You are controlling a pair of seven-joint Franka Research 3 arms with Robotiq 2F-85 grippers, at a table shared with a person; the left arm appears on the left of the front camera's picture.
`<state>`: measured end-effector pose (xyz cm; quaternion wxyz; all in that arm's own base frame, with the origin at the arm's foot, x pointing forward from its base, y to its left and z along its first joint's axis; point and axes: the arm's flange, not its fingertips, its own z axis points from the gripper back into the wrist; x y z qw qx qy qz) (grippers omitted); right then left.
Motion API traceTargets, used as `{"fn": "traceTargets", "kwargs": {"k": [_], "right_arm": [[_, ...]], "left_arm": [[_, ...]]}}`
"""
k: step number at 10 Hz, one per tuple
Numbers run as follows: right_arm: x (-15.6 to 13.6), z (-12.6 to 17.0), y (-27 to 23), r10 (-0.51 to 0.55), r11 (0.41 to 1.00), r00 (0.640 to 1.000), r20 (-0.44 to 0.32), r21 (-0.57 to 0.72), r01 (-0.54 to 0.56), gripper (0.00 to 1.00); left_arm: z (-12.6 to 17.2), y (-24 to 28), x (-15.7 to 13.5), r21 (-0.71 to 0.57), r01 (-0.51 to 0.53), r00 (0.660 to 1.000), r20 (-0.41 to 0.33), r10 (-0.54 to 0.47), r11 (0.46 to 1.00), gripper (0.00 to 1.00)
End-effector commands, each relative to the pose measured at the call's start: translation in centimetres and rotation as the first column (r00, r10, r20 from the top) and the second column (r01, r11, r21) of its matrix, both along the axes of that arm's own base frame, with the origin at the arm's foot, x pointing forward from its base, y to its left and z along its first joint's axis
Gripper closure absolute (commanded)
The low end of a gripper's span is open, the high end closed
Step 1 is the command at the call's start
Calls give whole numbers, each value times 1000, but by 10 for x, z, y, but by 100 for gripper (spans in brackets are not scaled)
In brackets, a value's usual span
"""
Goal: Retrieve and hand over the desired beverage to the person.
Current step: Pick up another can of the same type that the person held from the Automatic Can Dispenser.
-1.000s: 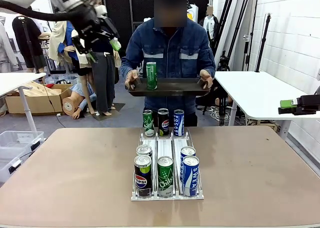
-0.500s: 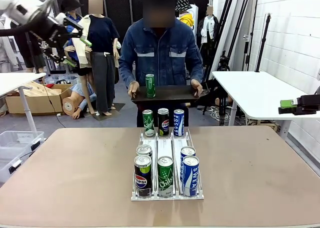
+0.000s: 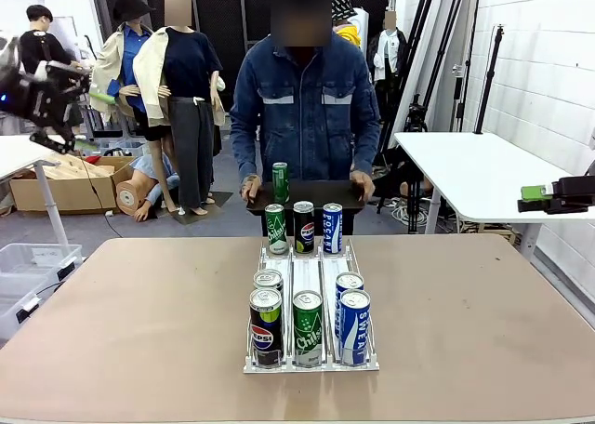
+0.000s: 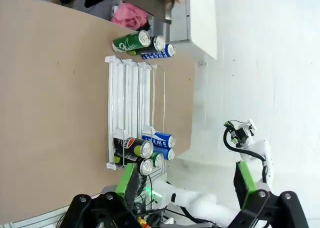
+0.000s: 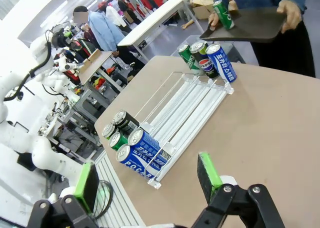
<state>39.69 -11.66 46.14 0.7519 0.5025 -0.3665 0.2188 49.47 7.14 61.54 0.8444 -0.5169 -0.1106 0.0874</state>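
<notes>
The person (image 3: 304, 99) stands at the table's far side and holds a dark tray (image 3: 321, 194) with one green can (image 3: 281, 182) upright on it. In the right wrist view the tray (image 5: 252, 25) and its green can (image 5: 222, 14) lie top right. A white rack (image 3: 307, 275) at mid-table carries green, Pepsi and blue Pocari cans (image 3: 308, 327) in three lanes. My left gripper (image 3: 79, 117) hangs high at the far left, away from the table. Its fingers are open around nothing in its wrist view (image 4: 185, 180). My right gripper (image 5: 147, 180) is open and empty, at the far right of the front view.
A white side table (image 3: 465, 173) stands to the right. Another white table (image 3: 28, 150) and cardboard boxes (image 3: 70, 187) are on the left. Bare tabletop (image 3: 139, 322) lies on both sides of the rack.
My left arm has swung from high near the person's tray down and out to the far left. The person has lowered the tray with the green can.
</notes>
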Motion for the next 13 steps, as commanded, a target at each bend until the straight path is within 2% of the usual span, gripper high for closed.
{"fn": "traceTargets", "kwargs": {"k": [1, 4, 6, 8, 11, 13], "right_arm": [[-1, 0, 0, 8, 1000, 1000, -4, 1, -8, 0], [-1, 0, 0, 8, 1000, 1000, -4, 1, -8, 0], [-1, 0, 0, 8, 1000, 1000, -4, 1, -8, 0], [-1, 0, 0, 8, 1000, 1000, -4, 1, -8, 0], [-1, 0, 0, 8, 1000, 1000, -4, 1, -8, 0], [-1, 0, 0, 8, 1000, 1000, -4, 1, -8, 0]], "left_arm": [[-31, -6, -20, -34, 37, 995, 89, -34, 999, 0], [-74, -9, -33, 10, 115, 977, 177, -115, 993, 0], [-92, -8, -42, 81, 208, 964, 153, -218, 975, 0], [-106, -3, -46, 58, 198, 964, 172, -205, 978, 0], [-123, -5, -48, 40, 275, 950, 141, -277, 961, 0], [-126, -5, -50, 28, 327, 932, 154, -327, 945, 0]]}}
